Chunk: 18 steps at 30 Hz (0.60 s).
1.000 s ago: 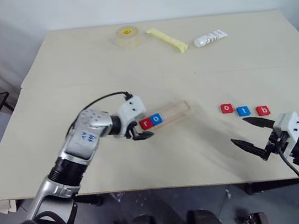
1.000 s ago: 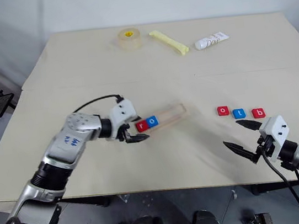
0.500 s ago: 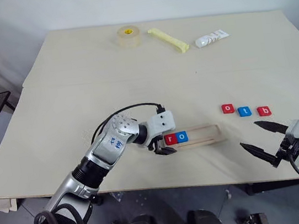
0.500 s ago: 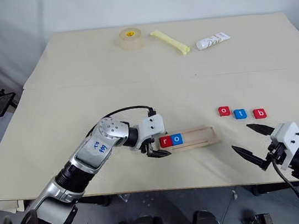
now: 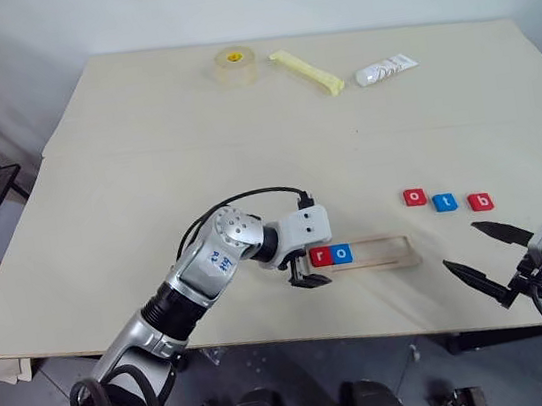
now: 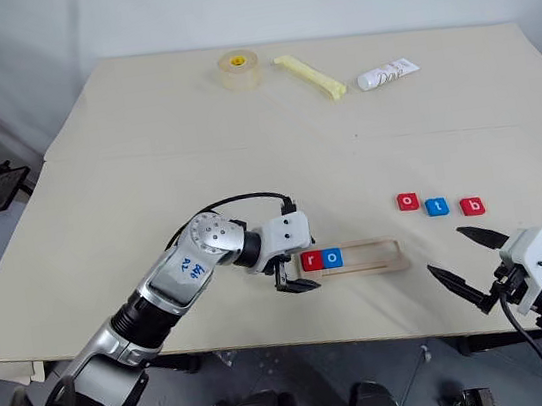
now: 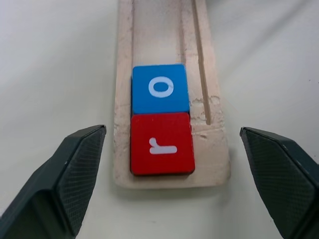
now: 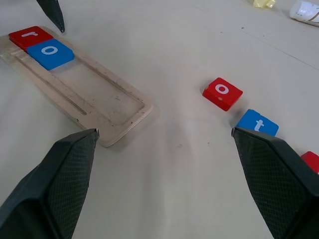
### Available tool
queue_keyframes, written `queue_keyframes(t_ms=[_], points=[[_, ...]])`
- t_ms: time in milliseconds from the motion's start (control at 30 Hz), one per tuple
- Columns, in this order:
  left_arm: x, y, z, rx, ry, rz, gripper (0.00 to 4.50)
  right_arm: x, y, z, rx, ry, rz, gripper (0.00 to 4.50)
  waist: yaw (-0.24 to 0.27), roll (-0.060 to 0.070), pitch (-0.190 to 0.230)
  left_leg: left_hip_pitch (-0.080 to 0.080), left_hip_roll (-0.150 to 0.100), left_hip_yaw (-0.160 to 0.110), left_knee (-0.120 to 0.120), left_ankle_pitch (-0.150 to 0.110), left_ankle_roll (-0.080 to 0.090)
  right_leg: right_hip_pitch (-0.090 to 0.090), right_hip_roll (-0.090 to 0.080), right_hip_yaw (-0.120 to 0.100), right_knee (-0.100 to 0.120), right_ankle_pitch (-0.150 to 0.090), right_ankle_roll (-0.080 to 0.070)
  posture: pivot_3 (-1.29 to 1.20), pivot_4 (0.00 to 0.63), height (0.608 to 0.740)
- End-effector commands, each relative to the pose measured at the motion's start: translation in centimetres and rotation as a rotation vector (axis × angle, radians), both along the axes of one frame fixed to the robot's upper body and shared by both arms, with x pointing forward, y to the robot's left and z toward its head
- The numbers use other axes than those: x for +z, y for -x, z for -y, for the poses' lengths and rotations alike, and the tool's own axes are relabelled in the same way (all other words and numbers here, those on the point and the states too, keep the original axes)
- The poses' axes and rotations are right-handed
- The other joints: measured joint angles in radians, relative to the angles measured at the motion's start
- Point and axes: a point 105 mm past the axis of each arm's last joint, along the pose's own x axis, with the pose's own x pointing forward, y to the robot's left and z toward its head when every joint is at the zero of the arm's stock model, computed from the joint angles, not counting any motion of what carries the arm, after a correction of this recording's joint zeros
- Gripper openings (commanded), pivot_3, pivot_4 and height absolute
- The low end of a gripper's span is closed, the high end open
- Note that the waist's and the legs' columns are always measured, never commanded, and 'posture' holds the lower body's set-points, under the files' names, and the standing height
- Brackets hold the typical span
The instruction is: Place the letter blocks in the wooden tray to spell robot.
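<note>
I'm watching the wooden tray (image 5: 364, 253) sitting much closer to the near table edge than a sec ago: over the last second the left gripper (image 5: 307, 267) has been dragging it toward me and rightward, and squaring it up so it's lying roughly parallel to the edge instead of angled. That's putting the tray nearer the loose blocks, so the right arm should have a shorter carry, I reckon.

Left fingers (image 7: 75, 169) are standing apart, released, straddling the tray's left end w/o clamping it; whether a tip is touching the wood, can't tell. Right gripper (image 6: 467, 264) is hanging wide open near the front right of the table, holding nothing; it's backed off a bit toward the edge.

Tray contents: red r block (image 7: 161, 143) is sitting at the left end of the recess, blue o block (image 7: 160, 88) touching it right beside. The remaining three slots are bare wood.

Still out on the table (image 5: 191, 133), well right of the tray, in a row: red o block (image 5: 414, 197), blue t block (image 5: 443, 202), red b block (image 5: 480, 202). So I'm judging two of five done; b looks like the next one needed.
</note>
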Motion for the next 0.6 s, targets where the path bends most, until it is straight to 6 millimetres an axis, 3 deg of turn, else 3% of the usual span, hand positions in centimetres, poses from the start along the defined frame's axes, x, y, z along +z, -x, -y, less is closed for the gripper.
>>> queue_keyframes(t_ms=[33, 333, 467, 600], points=[[1.6, -0.2, -0.4, -0.02, 0.039, 0.089, 4.47, 1.3, 0.3, 0.3, -0.025, -0.007, 0.062, 4.5, 0.0, 0.0, 0.0, 0.0, 0.0, 0.0, 0.0, 0.0, 0.0, 0.0, 0.0, 0.0, 0.0, 0.0, 0.0, 0.0, 0.15, 0.74], [4.1, 0.1, -3.4, 0.008, 0.313, 0.13, 4.47, 2.0, -0.3, 1.7, -0.148, -0.057, 0.097, 4.5, -0.002, 0.0, 0.0, 0.0, 0.001, 0.0, 0.0, 0.0, 0.0, 0.0, 0.0, 0.0, 0.0, 0.0, 0.0, 0.0, 0.15, 0.74], [6.6, 0.8, -5.7, 0.004, 0.62, 0.169, 4.47, 2.4, -1.4, 2.8, -0.236, -0.096, 0.102, 4.5, -0.003, 0.0, 0.0, 0.0, 0.001, -0.001, 0.003, 0.0, 0.0, 0.001, -0.001, 0.0, 0.001, 0.0, 0.0, 0.0, 0.15, 0.74], [6.3, 1.0, -7.5, 0.031, 0.647, 0.228, 4.47, 2.2, -2.4, 3.7, -0.309, -0.087, 0.07, 4.5, -0.002, 0.001, 0.0, 0.0, 0.001, -0.001, 0.003, 0.0, 0.0, 0.001, -0.001, 0.0, 0.001, 0.0, 0.0, 0.0, 0.15, 0.74]])
